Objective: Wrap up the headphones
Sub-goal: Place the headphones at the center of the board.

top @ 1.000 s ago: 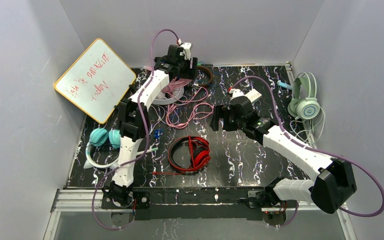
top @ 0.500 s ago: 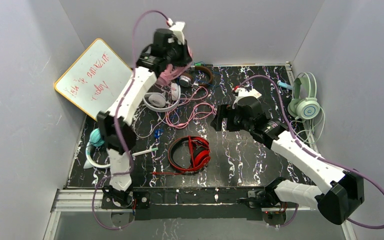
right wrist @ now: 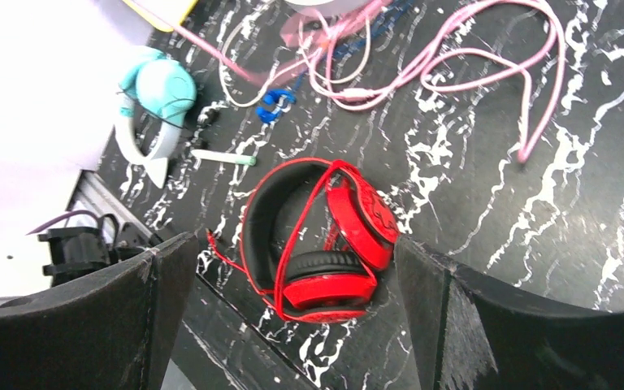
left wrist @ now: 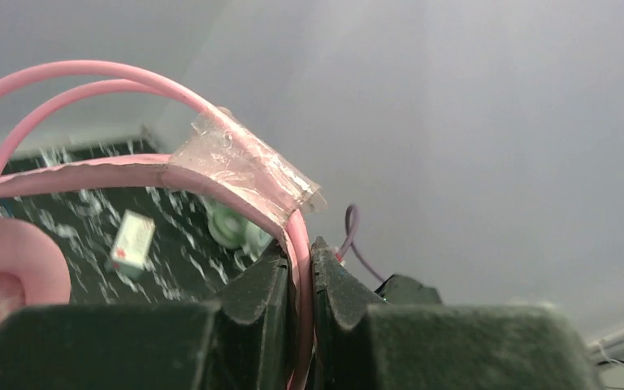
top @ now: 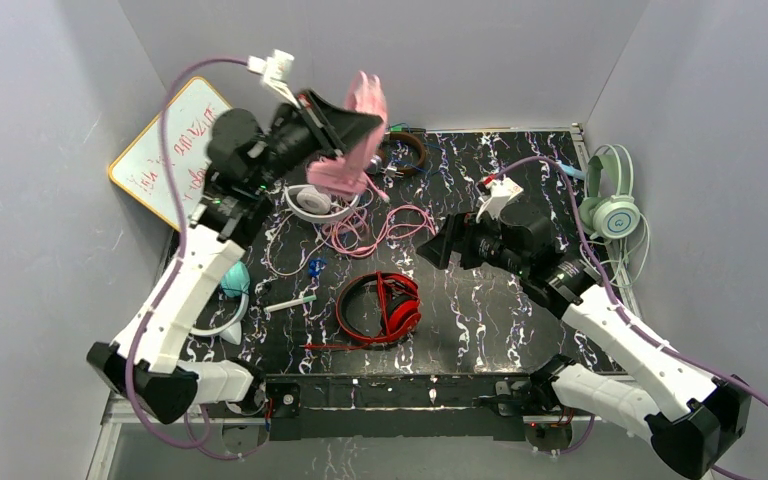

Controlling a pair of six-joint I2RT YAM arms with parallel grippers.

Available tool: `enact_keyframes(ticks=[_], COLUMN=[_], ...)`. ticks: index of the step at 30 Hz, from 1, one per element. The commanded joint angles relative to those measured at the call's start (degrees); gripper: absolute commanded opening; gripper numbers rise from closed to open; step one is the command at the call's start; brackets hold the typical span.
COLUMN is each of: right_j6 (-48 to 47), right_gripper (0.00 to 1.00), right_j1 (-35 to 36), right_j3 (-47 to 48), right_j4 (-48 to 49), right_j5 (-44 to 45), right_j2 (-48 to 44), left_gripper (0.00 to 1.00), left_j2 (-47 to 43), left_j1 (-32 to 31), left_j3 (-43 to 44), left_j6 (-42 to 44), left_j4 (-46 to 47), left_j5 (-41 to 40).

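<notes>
White shells and black joint housings make up the left arm (top: 185, 290) and right arm (top: 630, 335). A mauve cable (top: 167, 105) loops behind the black left gripper (left wrist: 301, 272); another mauve cable (top: 540, 160) runs behind the black right gripper (top: 432, 250).

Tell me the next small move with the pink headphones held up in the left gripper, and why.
Probably bring the open right gripper to the pink cord lying in loose loops on the table and take hold of it. The left gripper is shut on the pink headphones, raised in the air, while their cord trails unwound below and the right gripper holds nothing.
</notes>
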Motion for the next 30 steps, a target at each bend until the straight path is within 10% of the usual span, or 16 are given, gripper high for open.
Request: enact_keyframes(ticks=[1, 14, 30], right_j6=[-0.3, 5.2, 14.6], right_gripper=[0.98, 0.92, 0.89], right_j1=[-0.2, -0.2, 9.1], right_j3=[-0.3, -5.2, -3.4], right_j4=[5.6, 18.3, 53.9], right_j5=[-4.8, -23.1, -25.9], right_j2=[-1.5, -1.0, 15.2], left_gripper=[0.0, 0.0, 0.01], left_j2=[-0.6, -14.6, -17.4], left_j1=[-2.9, -3.2, -3.2], left_j3=[-8.1, -23.2, -25.7], left_j6=[-5.6, 4.1, -6.2], left_j4=[4.9, -17.4, -11.5], left_j5=[0.4, -12.8, -8.6])
